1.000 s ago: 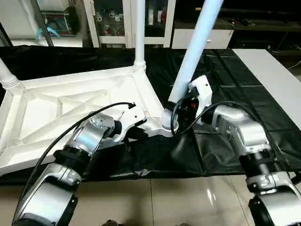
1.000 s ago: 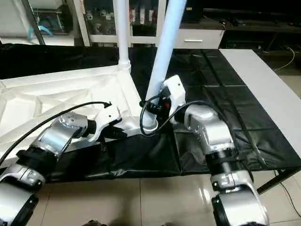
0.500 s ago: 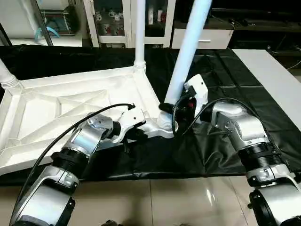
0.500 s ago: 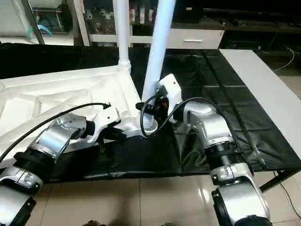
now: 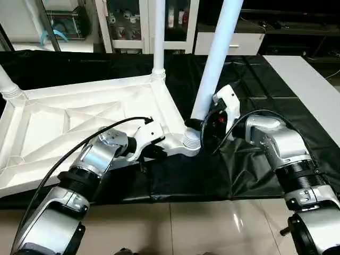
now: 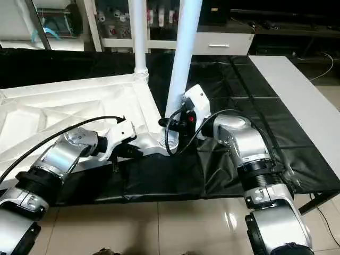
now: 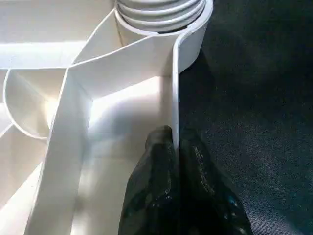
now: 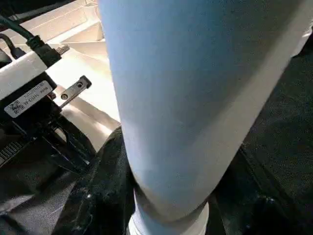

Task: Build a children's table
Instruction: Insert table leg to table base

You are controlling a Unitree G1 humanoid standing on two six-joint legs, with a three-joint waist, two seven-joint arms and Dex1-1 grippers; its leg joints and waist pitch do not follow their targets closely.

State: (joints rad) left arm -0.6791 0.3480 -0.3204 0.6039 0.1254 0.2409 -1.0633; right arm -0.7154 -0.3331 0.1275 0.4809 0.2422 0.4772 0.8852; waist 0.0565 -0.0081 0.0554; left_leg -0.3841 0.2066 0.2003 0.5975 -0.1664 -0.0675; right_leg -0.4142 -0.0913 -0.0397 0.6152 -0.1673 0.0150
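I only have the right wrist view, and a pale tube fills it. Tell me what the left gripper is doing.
Observer: The left gripper has its jaws shut on the thin side wall of the white plastic rectangular table top, near the round corner socket.
Operator: Report how my tube stands.
Observer: The long white tubular leg in the right gripper leans to the robot's right, with its ribbed end at that socket.
Operator: Give me the other legs.
Observer: One white leg stands upright in the far corner. Another shows at the far left corner.
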